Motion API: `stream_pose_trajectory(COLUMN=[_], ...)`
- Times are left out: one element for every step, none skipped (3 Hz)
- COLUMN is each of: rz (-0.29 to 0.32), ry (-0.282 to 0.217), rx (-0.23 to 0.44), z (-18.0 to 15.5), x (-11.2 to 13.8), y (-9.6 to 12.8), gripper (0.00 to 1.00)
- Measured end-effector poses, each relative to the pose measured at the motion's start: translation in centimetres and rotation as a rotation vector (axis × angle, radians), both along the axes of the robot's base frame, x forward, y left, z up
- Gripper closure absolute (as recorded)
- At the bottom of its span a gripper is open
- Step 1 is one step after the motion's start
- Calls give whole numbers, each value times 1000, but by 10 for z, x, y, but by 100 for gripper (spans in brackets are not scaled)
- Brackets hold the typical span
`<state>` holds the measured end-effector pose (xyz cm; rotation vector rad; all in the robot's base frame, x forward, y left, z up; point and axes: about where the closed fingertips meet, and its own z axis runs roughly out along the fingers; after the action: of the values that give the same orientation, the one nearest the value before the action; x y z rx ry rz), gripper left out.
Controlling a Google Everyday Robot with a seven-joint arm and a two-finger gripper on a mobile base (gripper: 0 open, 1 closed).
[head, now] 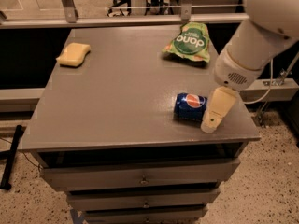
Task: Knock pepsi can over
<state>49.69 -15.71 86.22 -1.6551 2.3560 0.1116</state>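
Observation:
The pepsi can point(189, 106) lies on its side on the grey tabletop point(121, 92), near the front right corner, logo facing up. My gripper point(211, 123) hangs from the white arm just to the right of the can, its cream-coloured fingers point(217, 108) pointing down towards the table's front edge, close to or touching the can's right end.
A green snack bag point(188, 42) lies at the back right of the table. A yellow sponge point(73, 54) lies at the back left. Drawers point(140, 178) sit under the tabletop. The table's right and front edges are close to the gripper.

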Motion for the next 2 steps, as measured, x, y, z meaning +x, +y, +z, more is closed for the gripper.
stream_pose_trajectory(rz=[28,80], ry=[-77,-141], rx=[145,306], z=[35,57], x=[-10,-25], y=[0,-12], gripper=[0,0])
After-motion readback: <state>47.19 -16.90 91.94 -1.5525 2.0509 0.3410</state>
